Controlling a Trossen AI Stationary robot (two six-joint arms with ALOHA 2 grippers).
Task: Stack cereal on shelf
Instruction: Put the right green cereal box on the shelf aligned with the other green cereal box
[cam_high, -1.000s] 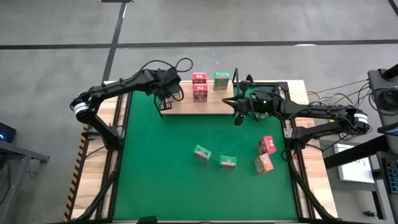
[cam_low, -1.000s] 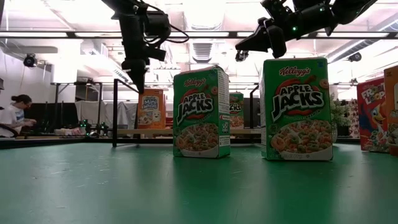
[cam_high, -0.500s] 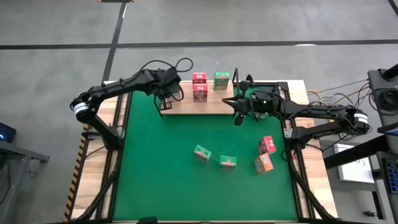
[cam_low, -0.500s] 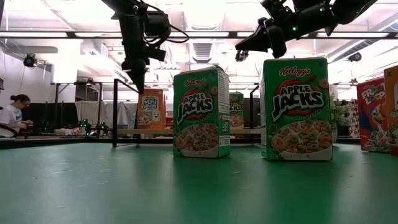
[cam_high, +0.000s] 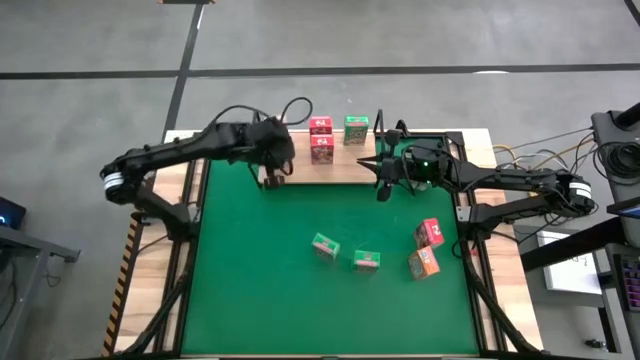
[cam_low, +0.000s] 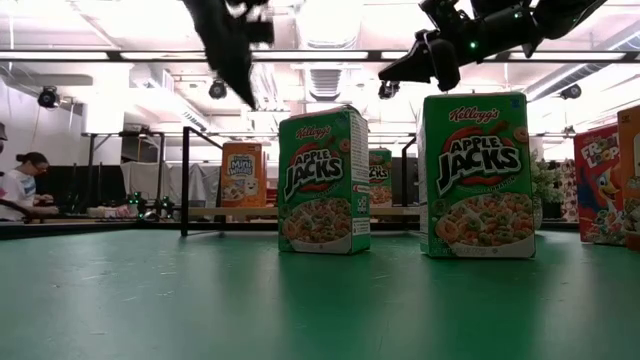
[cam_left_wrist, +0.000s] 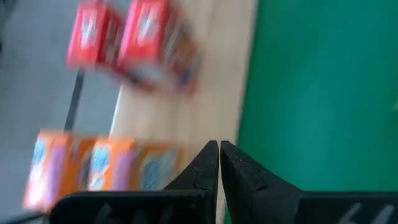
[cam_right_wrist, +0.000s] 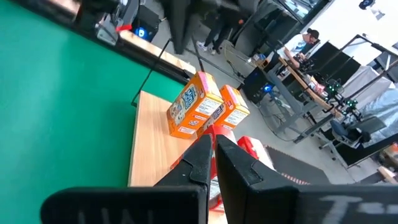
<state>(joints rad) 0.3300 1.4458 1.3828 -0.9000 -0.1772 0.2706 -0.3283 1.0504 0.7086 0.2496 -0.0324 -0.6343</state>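
high view: three boxes visible on the shelf (cam_high: 350, 170), four on the mat (cam_high: 280, 270); both jaws together.

- The right gripper (cam_right_wrist: 211, 151) fills the near edge of the view, its two dark fingers (cam_right_wrist: 198, 158) pressed together, nothing between them.
- Past the fingertips lies the light wooden shelf (cam_right_wrist: 149, 146), set beside the green mat (cam_right_wrist: 59, 99).
- Two orange cereal boxes (cam_right_wrist: 194, 106) stand close together on the shelf; a red-pink box (cam_right_wrist: 254, 149) shows partly behind the fingers.
- A thin black wire upright (cam_right_wrist: 152, 76) rises at the shelf's corner.
- Beyond the worktop, a blurred dark arm (cam_right_wrist: 177, 22) hangs over the mat's edge.
- In the room behind, a person (cam_right_wrist: 309, 40) sits among desks.
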